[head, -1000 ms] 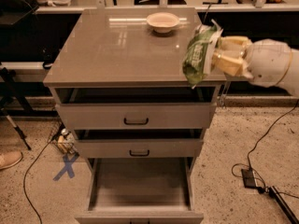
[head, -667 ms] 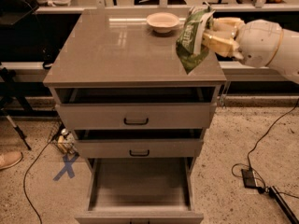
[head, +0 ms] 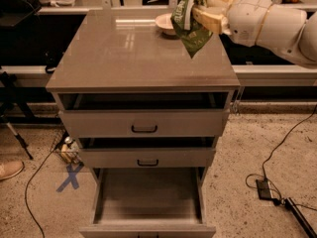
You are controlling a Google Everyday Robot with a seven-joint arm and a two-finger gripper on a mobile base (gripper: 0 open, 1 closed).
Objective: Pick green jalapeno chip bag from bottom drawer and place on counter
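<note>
The green jalapeno chip bag [head: 190, 28] hangs in the upper middle of the frame, pinched by its upper part in the gripper [head: 199, 15], whose tan fingers [head: 210, 20] are closed on the foil. The white arm [head: 267, 23] reaches in from the upper right. The bag dangles with its lower corner pointing down over the back right part of the counter [head: 129, 56]; it looks clear of the surface, not resting on it. Just behind it and to its left sits a pale bowl [head: 163, 22], partly hidden by the bag. At the bottom of the frame the bottom drawer [head: 148, 195] stands pulled out, its grey floor bare, so the pick appears done and only the placing remains. Several things could go wrong from here. The bag is light and hangs by one edge, so letting go from this height would likely make it flop or skid on the glossy top, and the right edge of the counter is near enough that it might slide off. Lowering straight down beside the bowl risks nudging the bowl or draping the bag over its rim. The thin foil could also cling to a finger as the grip opens and be dragged along. The top drawer [head: 143, 124] and middle drawer [head: 146, 157] stand slightly open below the front edge, where a sliding bag could drop in.
</note>
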